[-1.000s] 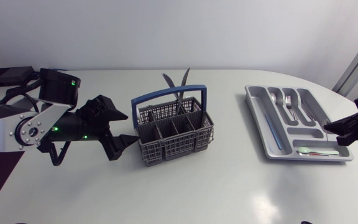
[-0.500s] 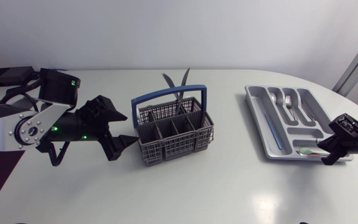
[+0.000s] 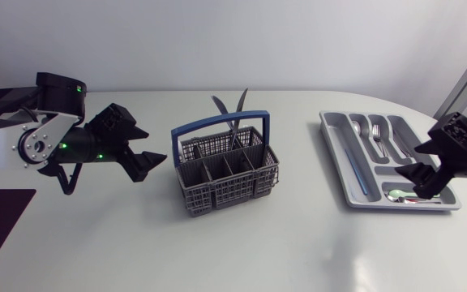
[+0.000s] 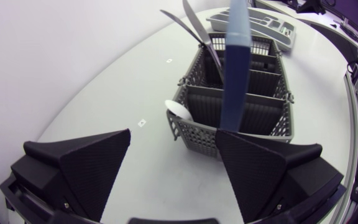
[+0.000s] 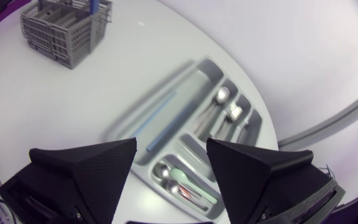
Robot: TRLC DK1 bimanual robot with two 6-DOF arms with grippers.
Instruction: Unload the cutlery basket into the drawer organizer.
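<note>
My left gripper hangs released and empty just left of the cutlery basket, with its fingers wide apart and pointing at it. The basket stands in the middle of the table. Two knives stand upright in its far part, and a pale spoon sits in the end nearest this gripper. My right gripper is released too, holding nothing, over the near right end of the drawer organizer. The organizer lies at the right, with forks and spoons inside.

Left end effector, fingers spread, right end effector, fingers spread, both facing inward
</note>
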